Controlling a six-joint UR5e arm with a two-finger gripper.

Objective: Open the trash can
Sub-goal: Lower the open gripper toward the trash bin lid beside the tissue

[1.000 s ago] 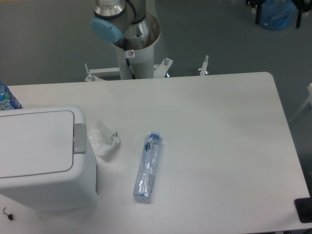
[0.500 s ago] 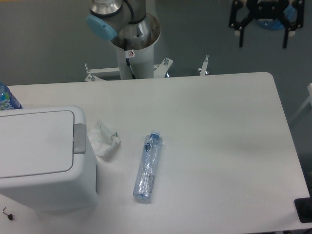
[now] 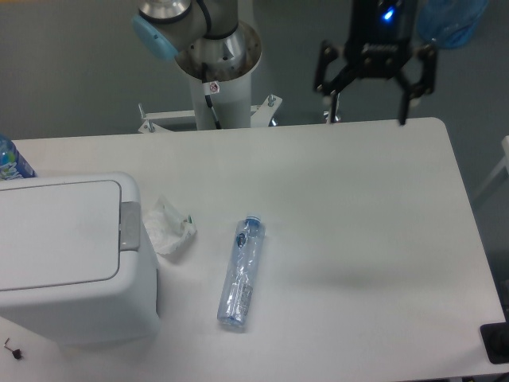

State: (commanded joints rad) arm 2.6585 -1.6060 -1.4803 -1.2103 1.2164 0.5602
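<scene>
The white surface (image 3: 334,199) fills most of the view; the trash can (image 3: 67,255) stands at its near left corner, partly cut by the left edge, with the flat lid closed and the small grey push tab (image 3: 130,225) on its right edge, facing the middle of the surface. The clear plastic bottle (image 3: 242,272) lies on its side near the centre, well apart from the can; a crumpled white paper (image 3: 168,227) lies just beside the tab, touching or almost touching the can wall, I cannot tell which; a second bottle with a blue label (image 3: 11,159) shows only partly at the far left edge.

The gripper (image 3: 374,99) hangs above the far right edge of the surface, well apart from the can; its fingers (image 3: 403,99) are spread wide, they hold nothing and touch nothing.

In my judgement the task is only at the approach and the lid is not yet touched. To do this step well, the arm should cross to the left and pass above the bottle and the paper without disturbing them; then it should come down straight on the grey tab, better with the fingers brought narrow so that one tip presses the tab and not the lid beside it; a press off the tab would probably only push the can.
</scene>
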